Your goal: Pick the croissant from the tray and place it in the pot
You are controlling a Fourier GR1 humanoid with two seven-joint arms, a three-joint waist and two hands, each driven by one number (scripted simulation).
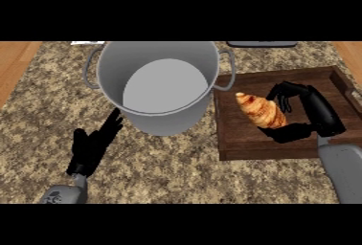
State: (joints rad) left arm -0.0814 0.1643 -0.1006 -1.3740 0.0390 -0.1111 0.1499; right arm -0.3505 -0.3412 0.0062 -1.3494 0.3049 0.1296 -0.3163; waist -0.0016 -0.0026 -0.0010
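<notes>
A golden-brown croissant [260, 110] lies on the dark wooden tray [240, 143] at the right of the counter. My right hand [317, 111] is over the tray, its fingers curled round the croissant's right side and its thumb under the croissant's lower end. A large grey metal pot [159, 79] with two side handles stands left of the tray, open and with nothing inside. My left hand [93, 143] rests open at the lower left, fingers straight and pointing toward the pot's base.
The counter top is speckled stone [176, 167]. A wooden floor strip shows at both sides. A dark flat object [262, 44] and a white one [86, 43] lie at the far edge.
</notes>
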